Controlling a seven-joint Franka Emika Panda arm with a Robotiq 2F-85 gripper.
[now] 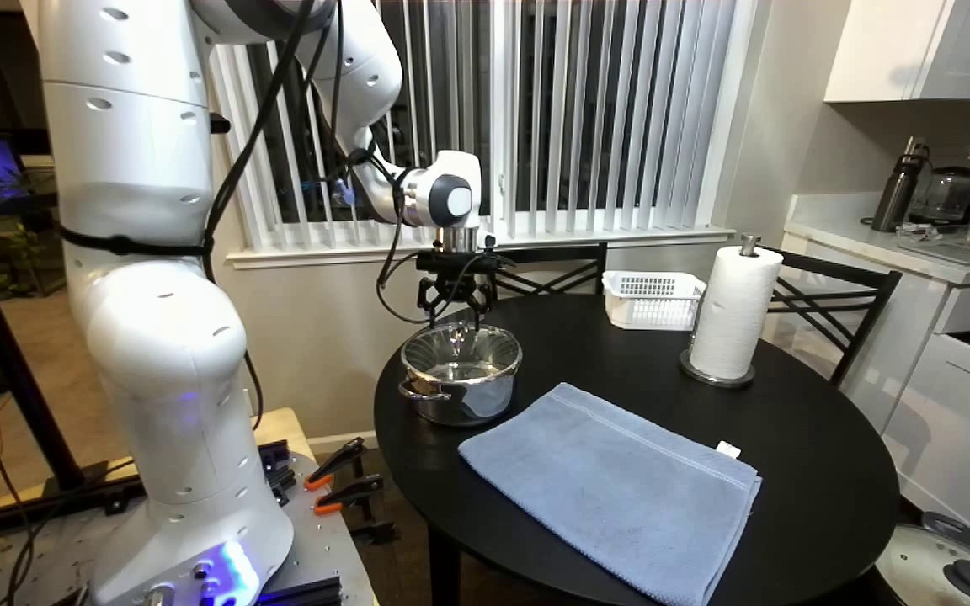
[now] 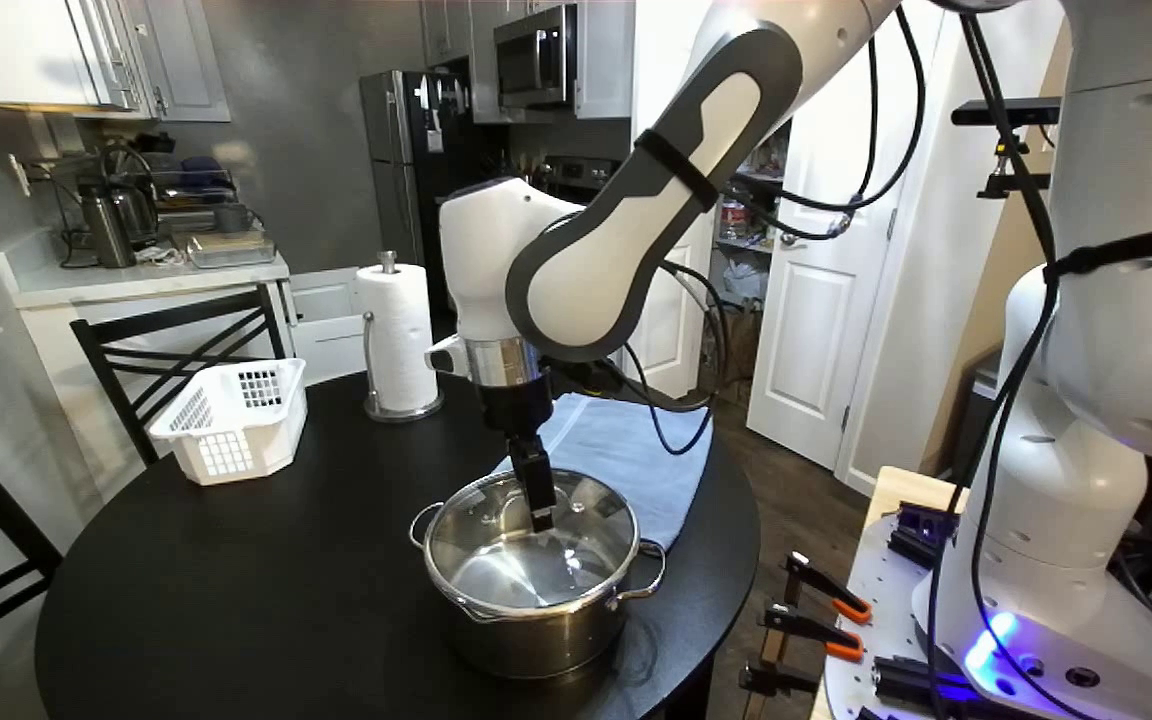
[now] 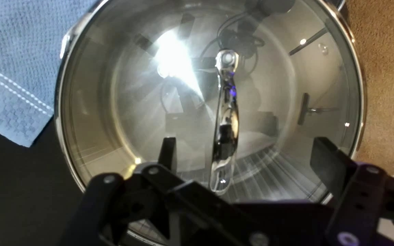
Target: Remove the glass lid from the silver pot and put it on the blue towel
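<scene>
The silver pot [image 1: 478,402] stands on the black round table; it also shows in an exterior view [image 2: 536,645]. The glass lid [image 2: 496,560] sits on it, with a steel rim and an arched shiny metal handle [image 3: 227,119]. My gripper [image 1: 455,323] points down over the lid, also in an exterior view [image 2: 540,518]. In the wrist view the gripper [image 3: 243,152] is open, one finger on each side of the handle, with gaps to both. I cannot tell how far the fingertips are above the glass. The blue towel [image 1: 611,488] lies flat beside the pot, also in the wrist view [image 3: 19,51].
A white basket [image 1: 658,303] and a paper towel roll [image 1: 736,316] on a stand are on the table [image 1: 830,471]. Black chairs [image 2: 186,335] stand around it. The pot's side handles [image 2: 648,572] stick out. Another lid with a black knob [image 1: 969,579] is beyond the table's edge.
</scene>
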